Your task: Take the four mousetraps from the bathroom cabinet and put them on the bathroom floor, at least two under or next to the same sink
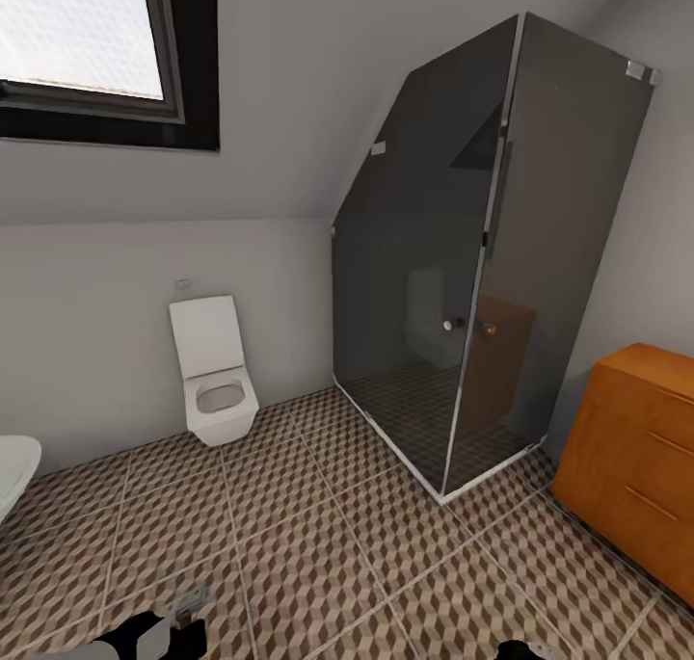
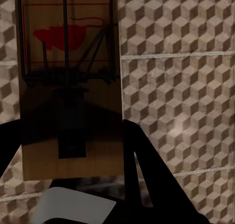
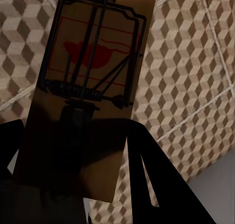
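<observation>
in the head view the robot faces a bathroom corner. the bathroom floor (image 1: 318,544), tiled in a brown, beige and white cube pattern, fills the lower half of the frame. the orange-brown cabinet (image 1: 636,458) stands at the right edge, just beside a dark glass shower enclosure (image 1: 492,255) that takes up the centre right. a white toilet (image 1: 214,371) sits against the wall at centre left, and a window (image 1: 96,43) occupies the upper left corner. a white curved rim (image 1: 14,467) shows at the left edge; what it belongs to cannot be told.

the left tool (image 1: 169,631) appears dark at the bottom left of the head view, with a small grey piece of something poking up beside it. in the left wrist view the left tool is closed on a mousetrap (image 2: 68,82), its dark fingers (image 2: 147,170) flanking the near end of the tan board, which carries a red mouse print and a dark wire spring, with the cube-pattern floor behind it.

in the right wrist view the right tool (image 3: 73,185) likewise clamps a second mousetrap (image 3: 90,77) by its near end, the board tilted above the tiles, with a pale wall strip in the lower right corner.
</observation>
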